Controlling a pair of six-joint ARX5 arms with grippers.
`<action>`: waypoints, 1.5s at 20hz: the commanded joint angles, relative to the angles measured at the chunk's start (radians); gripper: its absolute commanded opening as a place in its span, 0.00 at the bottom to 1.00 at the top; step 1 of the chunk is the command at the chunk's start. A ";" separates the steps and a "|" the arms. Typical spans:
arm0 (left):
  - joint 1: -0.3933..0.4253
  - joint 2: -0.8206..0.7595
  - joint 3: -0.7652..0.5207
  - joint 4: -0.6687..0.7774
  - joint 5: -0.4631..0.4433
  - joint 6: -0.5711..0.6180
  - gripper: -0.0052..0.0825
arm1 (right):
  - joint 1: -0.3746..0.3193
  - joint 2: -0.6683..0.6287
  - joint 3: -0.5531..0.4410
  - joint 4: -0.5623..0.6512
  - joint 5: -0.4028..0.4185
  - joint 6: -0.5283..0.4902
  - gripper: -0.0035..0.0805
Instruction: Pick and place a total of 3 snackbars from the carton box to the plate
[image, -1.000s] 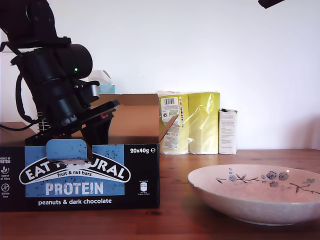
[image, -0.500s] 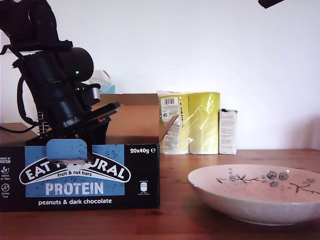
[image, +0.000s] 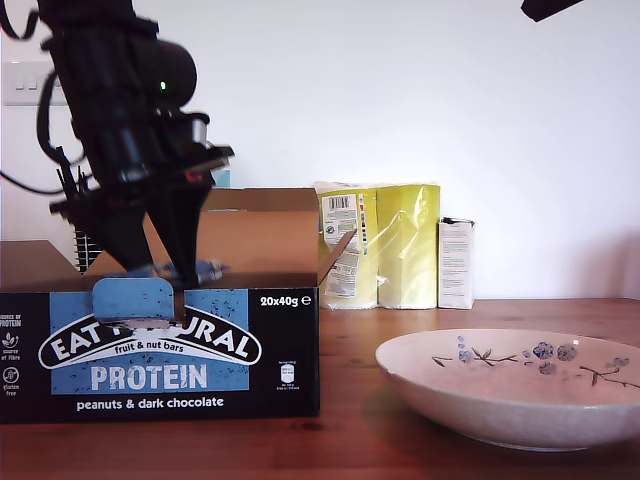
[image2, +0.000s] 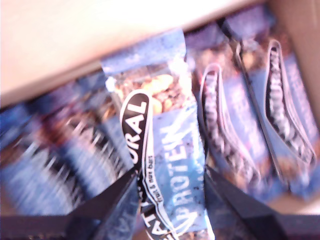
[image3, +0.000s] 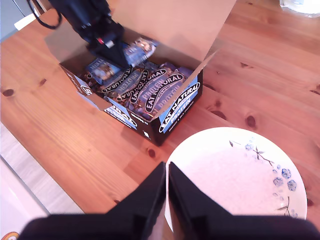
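While poised over carton box (image: 160, 340) | first gripper (image2: 170, 197) clamped on snackbar (image2: 172, 165), long axis along fingers | second gripper (image3: 167, 187) closed above plate (image3: 235, 175).

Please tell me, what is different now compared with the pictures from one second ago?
My first tool has risen out of the carton box, lifting a snackbar clamped between its fingers; the bar's end now shows above the box rim. The plate, the box and my second tool above the plate have not moved.
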 joint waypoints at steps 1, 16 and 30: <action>-0.020 -0.041 0.042 -0.031 -0.007 0.011 0.32 | 0.002 -0.002 0.011 -0.010 0.001 -0.004 0.03; -0.446 -0.036 0.210 0.228 -0.067 -0.008 0.32 | -0.024 -0.274 0.011 -0.259 0.113 0.056 0.03; -0.637 0.301 0.210 0.410 -0.067 -0.008 0.32 | -0.024 -0.311 0.028 -0.405 0.207 0.051 0.03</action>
